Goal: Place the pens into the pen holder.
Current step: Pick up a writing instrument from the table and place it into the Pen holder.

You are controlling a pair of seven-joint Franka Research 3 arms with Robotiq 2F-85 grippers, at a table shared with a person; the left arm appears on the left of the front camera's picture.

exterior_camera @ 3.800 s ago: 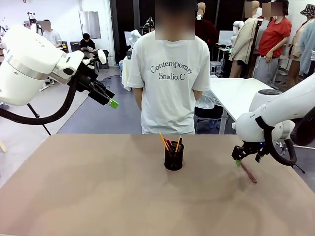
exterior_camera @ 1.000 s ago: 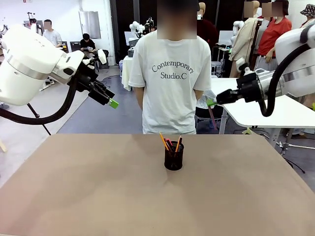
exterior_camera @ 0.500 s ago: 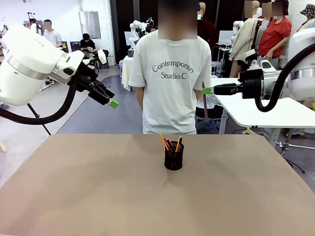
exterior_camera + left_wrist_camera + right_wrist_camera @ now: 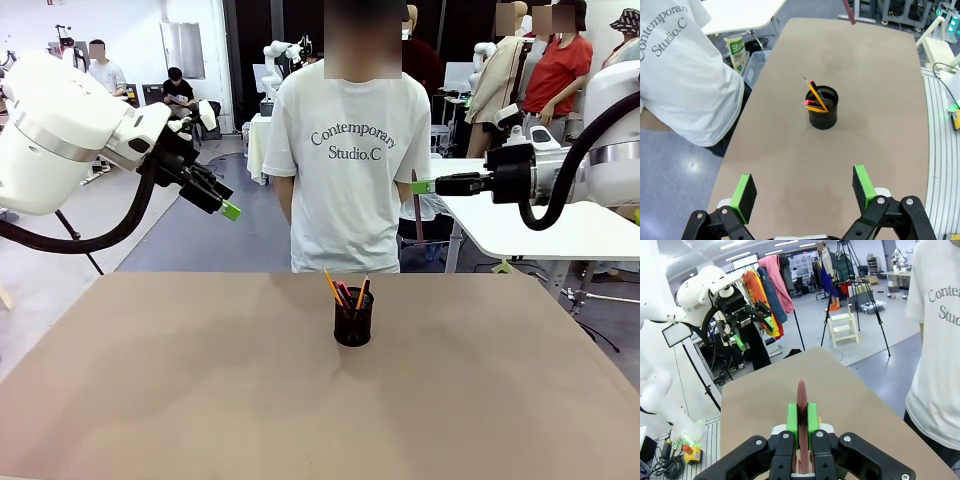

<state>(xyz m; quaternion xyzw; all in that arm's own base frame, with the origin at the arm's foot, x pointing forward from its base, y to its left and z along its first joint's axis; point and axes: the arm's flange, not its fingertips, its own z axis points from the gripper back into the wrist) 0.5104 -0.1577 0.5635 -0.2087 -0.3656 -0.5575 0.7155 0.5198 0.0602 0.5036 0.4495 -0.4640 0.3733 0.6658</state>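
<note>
Right gripper (image 4: 418,186) is clamped on the dark reddish-brown pen (image 4: 415,208), green pads (image 4: 792,419) pinching it near one end. From the front cam the pen hangs roughly vertical below the fingertips, high in the air, over toward the table's right side. In the right wrist cam it runs straight up between the pads.

Left gripper (image 4: 805,187) is parked w/ jaws spread wide, nothing between them, held high on the left side & looking down at the table.

Pen holder (image 4: 353,317) sits upright near the table's (image 4: 150,400) middle, a bit toward the far edge, w/ pencils (image 4: 334,288) and a pink-tipped pen already leaning inside. No loose pens to be seen on the tabletop.

Step in hand, I'd say: carrying what looks like the last pen over to the cup. Next move calls for travelling left, lining the pen's lower tip over the cup mouth, then lowering before letting go.

Room: wide open tabletop all around the cup, nothing in the path. Watch-outs: the person (image 4: 350,150) stands just behind the far edge, close to the carry line, and the pencils already in the cup fan out, so the free gap at the mouth is narrow.
</note>
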